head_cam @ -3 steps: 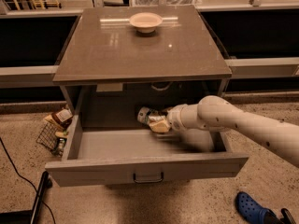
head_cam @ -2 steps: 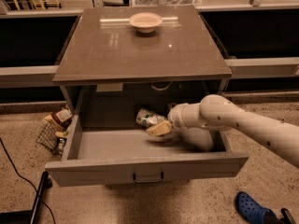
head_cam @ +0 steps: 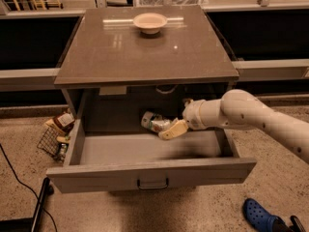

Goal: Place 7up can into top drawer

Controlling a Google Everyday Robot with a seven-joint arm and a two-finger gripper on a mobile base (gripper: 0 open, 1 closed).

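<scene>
The top drawer (head_cam: 149, 175) is pulled out wide, with its grey front panel and dark bar handle (head_cam: 152, 183) towards me. My gripper (head_cam: 165, 127) reaches in from the right, low over the back of the drawer. It is open beside the 7up can (head_cam: 152, 122), a whitish can with green markings that lies tilted on its side. One pale finger (head_cam: 174, 129) shows under the can. The can touches the drawer floor. The white arm (head_cam: 241, 112) crosses the drawer's right side.
A pale round bowl (head_cam: 149, 21) stands at the back of the brown cabinet top (head_cam: 145, 52). A wire basket with packets (head_cam: 57, 134) sits on the floor at the left. A black cable (head_cam: 21, 178) and a blue shoe (head_cam: 258, 215) lie on the floor.
The gripper and the can stay at almost the same spot at the back of the drawer. The wrist has shifted slightly up and right.
</scene>
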